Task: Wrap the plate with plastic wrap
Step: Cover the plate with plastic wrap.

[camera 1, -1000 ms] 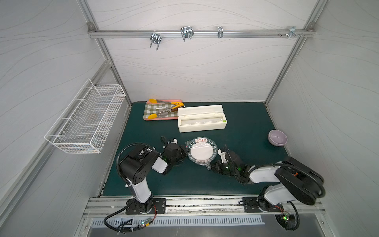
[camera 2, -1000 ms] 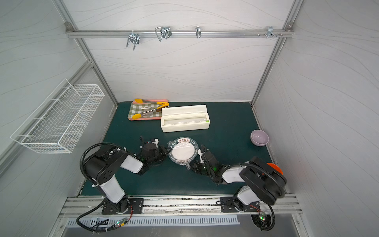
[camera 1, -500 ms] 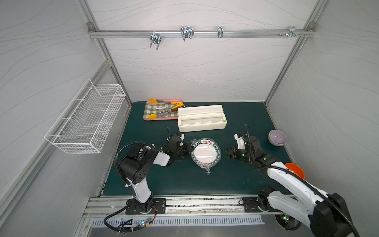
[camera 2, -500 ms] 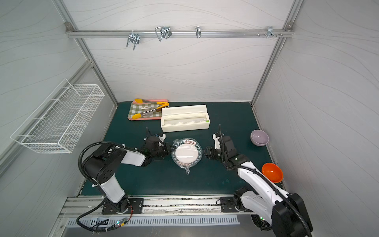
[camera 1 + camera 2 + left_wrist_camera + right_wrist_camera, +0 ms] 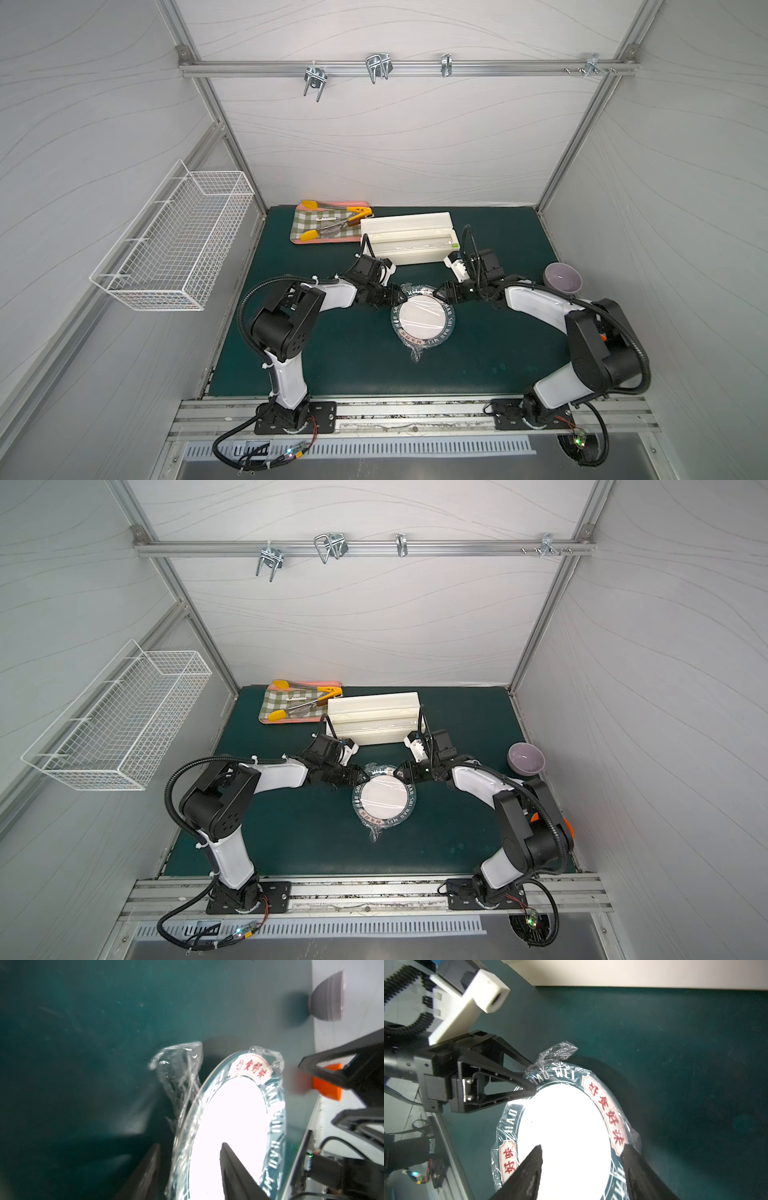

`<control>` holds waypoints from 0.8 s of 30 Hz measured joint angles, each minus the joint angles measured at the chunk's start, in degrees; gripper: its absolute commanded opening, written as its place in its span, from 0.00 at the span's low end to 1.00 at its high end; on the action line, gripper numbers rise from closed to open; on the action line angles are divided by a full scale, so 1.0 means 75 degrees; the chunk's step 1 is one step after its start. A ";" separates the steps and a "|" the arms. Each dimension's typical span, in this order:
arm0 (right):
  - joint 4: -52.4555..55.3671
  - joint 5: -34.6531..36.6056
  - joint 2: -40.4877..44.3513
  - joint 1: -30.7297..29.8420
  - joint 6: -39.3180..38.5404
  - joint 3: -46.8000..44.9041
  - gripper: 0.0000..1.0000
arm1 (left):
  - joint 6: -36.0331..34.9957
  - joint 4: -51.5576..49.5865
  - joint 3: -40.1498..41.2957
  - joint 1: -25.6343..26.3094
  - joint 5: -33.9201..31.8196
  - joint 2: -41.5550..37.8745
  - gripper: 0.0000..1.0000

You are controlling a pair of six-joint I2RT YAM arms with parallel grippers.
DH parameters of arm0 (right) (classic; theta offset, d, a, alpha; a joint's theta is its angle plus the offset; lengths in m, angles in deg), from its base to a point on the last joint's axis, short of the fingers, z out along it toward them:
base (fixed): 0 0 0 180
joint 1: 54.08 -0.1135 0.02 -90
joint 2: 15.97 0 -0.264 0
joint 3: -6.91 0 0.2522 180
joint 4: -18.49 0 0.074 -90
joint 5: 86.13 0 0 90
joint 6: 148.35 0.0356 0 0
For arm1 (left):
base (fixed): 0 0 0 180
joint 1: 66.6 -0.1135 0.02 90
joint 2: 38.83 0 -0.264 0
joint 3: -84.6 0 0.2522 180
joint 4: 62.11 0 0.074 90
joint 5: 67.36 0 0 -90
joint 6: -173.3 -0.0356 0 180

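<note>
Plate (image 5: 423, 319) lies on the tabletop (image 5: 332, 353) under wrap (image 5: 417, 355), left pincer (image 5: 395, 296) and right pincer (image 5: 437, 294) both released at its far rim, so you should pinch the loose wrap there and tuck it under.

Both arms stretched low and forward, elbows bent outward. The left arm (image 5: 332, 296) pointed at the far-left rim of the plate (image 5: 451, 325), the right arm (image 5: 536, 305) at its far-right rim, wrists level with the plate. On the left gripper (image 5: 392, 296) the jaws stood parted, one finger over the plate's white centre, the other outside the rim. The right gripper (image 5: 439, 294) stood likewise, jaws apart, straddling the rim. The two grippers' tips faced each other across the plate's far edge, not touching.
</note>
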State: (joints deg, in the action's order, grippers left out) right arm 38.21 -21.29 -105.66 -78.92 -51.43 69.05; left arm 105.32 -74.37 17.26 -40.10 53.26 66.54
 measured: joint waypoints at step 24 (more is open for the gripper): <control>0.1696 -0.0041 -0.2043 -0.0402 -0.1676 0.2346 0.63 | 0.2818 -0.0898 0.2763 0.0839 -0.0146 -0.3031 0.44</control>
State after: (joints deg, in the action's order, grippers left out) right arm 50.93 -21.60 -120.98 -81.94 -64.00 86.65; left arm 126.45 -81.11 37.98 -33.81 52.16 43.81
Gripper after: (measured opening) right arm 0.631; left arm 0.492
